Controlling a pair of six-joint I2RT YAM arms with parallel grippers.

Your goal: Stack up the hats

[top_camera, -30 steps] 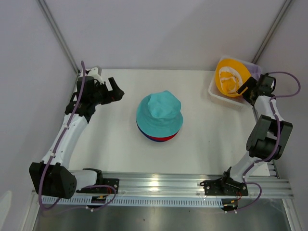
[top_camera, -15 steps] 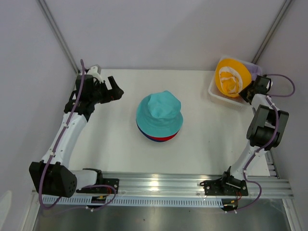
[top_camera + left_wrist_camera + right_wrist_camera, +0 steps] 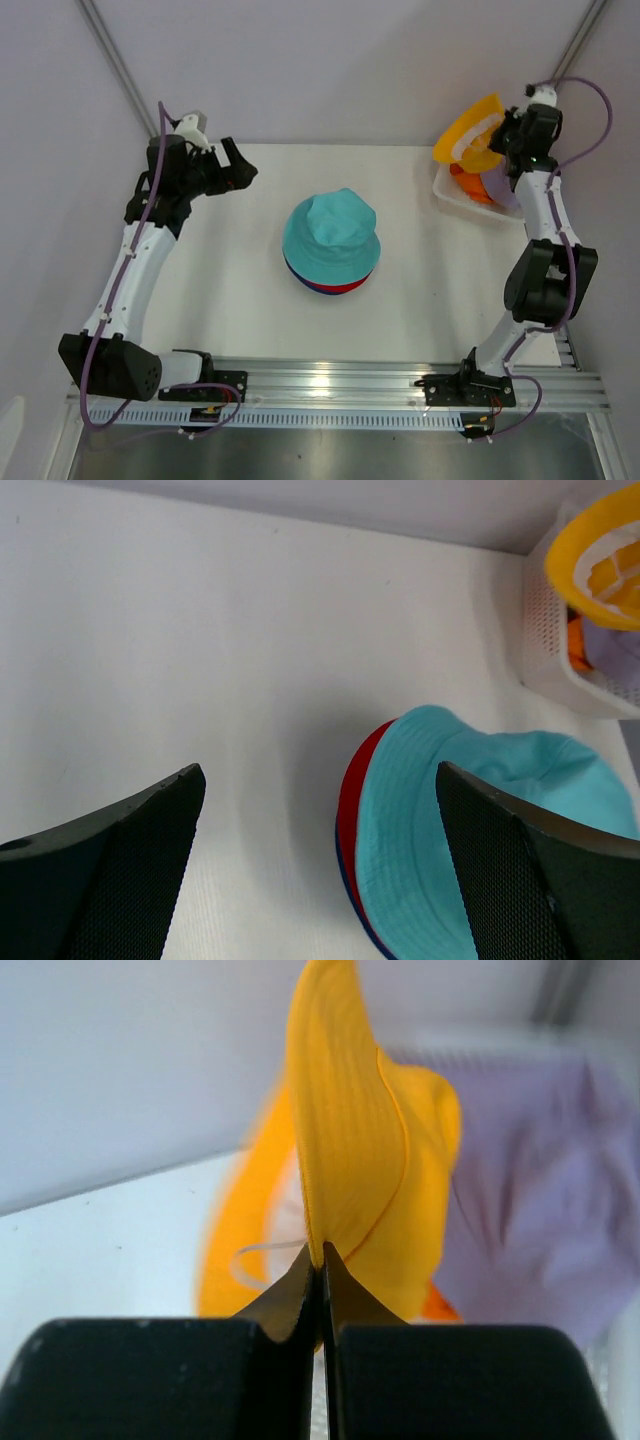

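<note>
Right gripper point(image 3: 321, 1256) clamps the yellow hat point(image 3: 350, 1140) by its brim — above the white basket point(image 3: 545, 650) — left gripper point(image 3: 318, 775) gaping.

The hat stack point(image 3: 331, 245) stands alone in the middle of the table point(image 3: 230, 300), with open surface on every side. The white basket point(image 3: 447, 194) occupies the far right corner, well apart from the stack, a wide gap between.

The teal hat point(image 3: 331, 238) hides most of the red hat point(image 3: 348, 790) and navy hat point(image 3: 308, 286). The lavender hat point(image 3: 520, 1190) is blurred.
</note>
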